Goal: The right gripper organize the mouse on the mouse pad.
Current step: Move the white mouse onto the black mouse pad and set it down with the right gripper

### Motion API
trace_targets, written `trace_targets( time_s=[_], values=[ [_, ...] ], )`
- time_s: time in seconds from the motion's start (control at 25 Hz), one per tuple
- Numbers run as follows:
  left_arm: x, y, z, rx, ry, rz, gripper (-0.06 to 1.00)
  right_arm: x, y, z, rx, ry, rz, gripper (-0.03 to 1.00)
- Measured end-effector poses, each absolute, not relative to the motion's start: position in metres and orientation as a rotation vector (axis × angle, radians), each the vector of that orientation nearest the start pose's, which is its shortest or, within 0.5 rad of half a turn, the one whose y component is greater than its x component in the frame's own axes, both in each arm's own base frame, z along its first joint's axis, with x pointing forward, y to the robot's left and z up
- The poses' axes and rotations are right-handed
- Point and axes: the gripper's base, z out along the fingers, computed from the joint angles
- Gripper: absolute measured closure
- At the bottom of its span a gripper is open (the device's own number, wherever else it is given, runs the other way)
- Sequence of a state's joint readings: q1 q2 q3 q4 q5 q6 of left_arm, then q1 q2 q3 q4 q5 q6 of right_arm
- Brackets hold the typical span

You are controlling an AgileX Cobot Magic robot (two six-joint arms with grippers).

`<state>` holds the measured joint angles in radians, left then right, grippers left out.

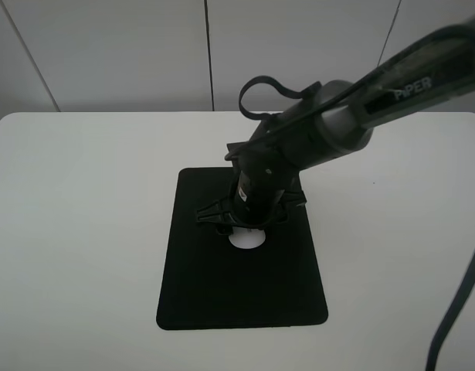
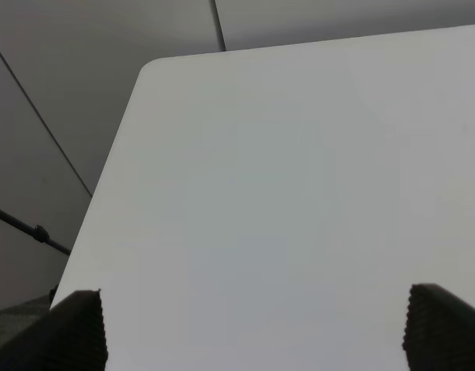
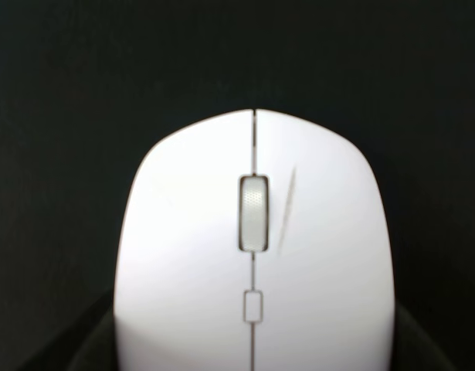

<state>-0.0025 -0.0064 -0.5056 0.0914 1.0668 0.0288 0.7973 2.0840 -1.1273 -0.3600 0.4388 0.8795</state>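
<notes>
The white mouse (image 1: 247,239) lies on the black mouse pad (image 1: 222,294), a little behind its middle. My right gripper (image 1: 249,226) reaches down from the right and stands right over the mouse, hiding most of it. In the right wrist view the mouse (image 3: 252,255) fills the picture, scroll wheel up, with the pad (image 3: 67,93) all around it. Dark fingertips (image 3: 86,344) sit against both of its sides, so the gripper looks shut on it. My left gripper (image 2: 252,332) is open and empty above bare table.
The white table (image 1: 83,201) stretches out on both sides of the pad. Its rounded far corner and a grey panelled wall (image 2: 59,93) show in the left wrist view. A dark cable (image 1: 453,317) hangs at the right edge.
</notes>
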Motion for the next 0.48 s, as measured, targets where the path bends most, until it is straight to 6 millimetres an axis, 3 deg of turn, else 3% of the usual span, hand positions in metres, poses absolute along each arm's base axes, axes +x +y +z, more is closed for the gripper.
trace_targets(
  time_s=[0.48],
  values=[
    [-0.0070, 0.0073, 0.2786, 0.027, 2.037, 0.126, 0.16, 0.2728, 0.2597, 0.0863, -0.316, 2.807, 0.086, 0.36]
  ],
)
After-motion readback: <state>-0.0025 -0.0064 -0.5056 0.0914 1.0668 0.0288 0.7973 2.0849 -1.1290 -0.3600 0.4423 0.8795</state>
